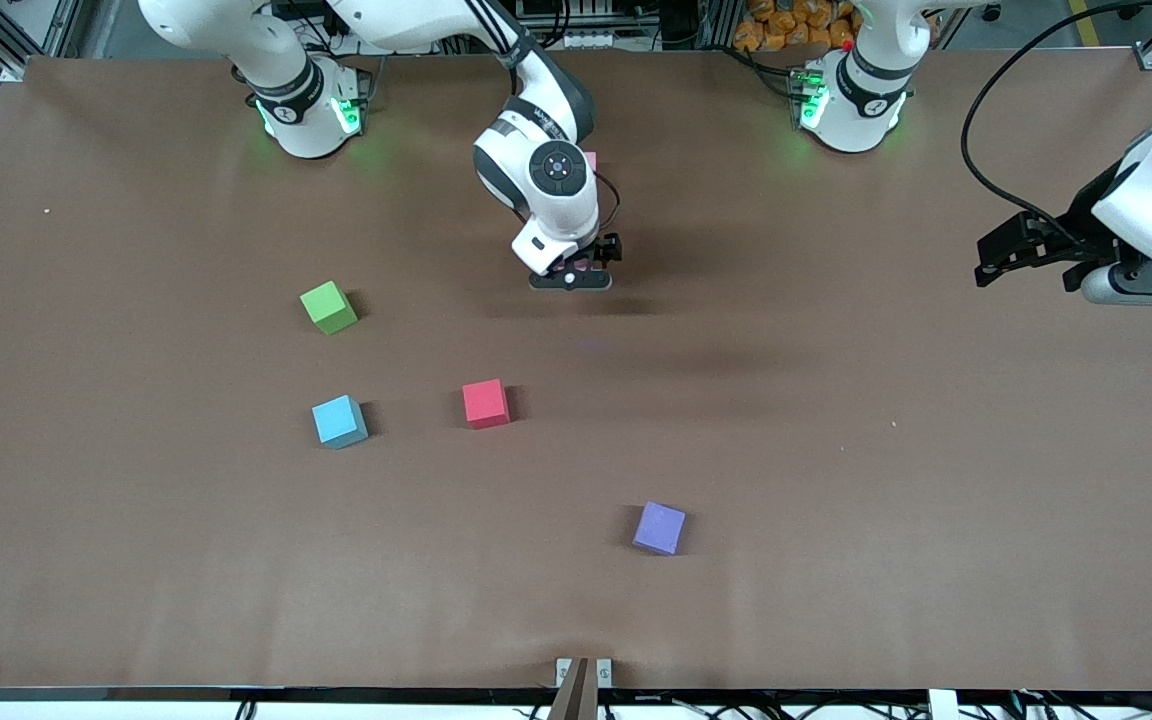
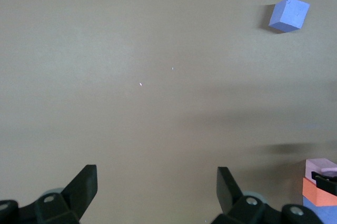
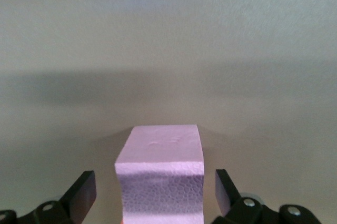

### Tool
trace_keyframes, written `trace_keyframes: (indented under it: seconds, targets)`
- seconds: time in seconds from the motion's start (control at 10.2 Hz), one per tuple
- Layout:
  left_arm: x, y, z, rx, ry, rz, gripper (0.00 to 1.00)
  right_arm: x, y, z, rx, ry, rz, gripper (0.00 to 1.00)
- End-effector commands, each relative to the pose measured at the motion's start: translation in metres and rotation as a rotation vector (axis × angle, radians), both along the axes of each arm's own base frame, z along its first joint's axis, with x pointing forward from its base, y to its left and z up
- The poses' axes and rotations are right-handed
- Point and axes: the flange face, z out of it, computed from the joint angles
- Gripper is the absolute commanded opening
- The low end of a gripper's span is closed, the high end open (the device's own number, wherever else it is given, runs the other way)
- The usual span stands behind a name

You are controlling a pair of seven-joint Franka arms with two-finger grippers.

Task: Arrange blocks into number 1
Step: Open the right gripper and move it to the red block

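Landmark = red block.

Purple block nearer cam than red, twd L-arm end. Light blue block beside red, twd R-arm end. Green block farther.

R gripper over table farther than red, fingers wide, straddling pink block, not clamping. Orange block under pink in L wrist view: stack-like.

L gripper parked at L-arm end, wide, empty.

Risk (judgement): off-centre finger closure nudges pink, skews column.
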Motion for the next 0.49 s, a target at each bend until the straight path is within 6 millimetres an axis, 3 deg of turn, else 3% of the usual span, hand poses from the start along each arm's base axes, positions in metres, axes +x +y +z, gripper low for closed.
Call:
trace_keyframes:
  seconds: [0.0, 0.2, 0.39]
  targets:
    - [-0.003, 0.003, 0.006, -0.012, -0.002, 0.004, 1.0, 0.048, -0.01, 0.048, -0.003, 0.023, 0.021, 1.0]
    - [-0.003, 0.004, 0.008, -0.012, -0.011, 0.006, 1.0, 0.089, -0.029, 0.079, -0.033, -0.03, 0.039, 1.0]
    - [-0.003, 0.003, 0.007, -0.012, -0.008, 0.004, 1.0, 0.136, -0.076, 0.082, -0.052, -0.062, 0.067, 1.0]
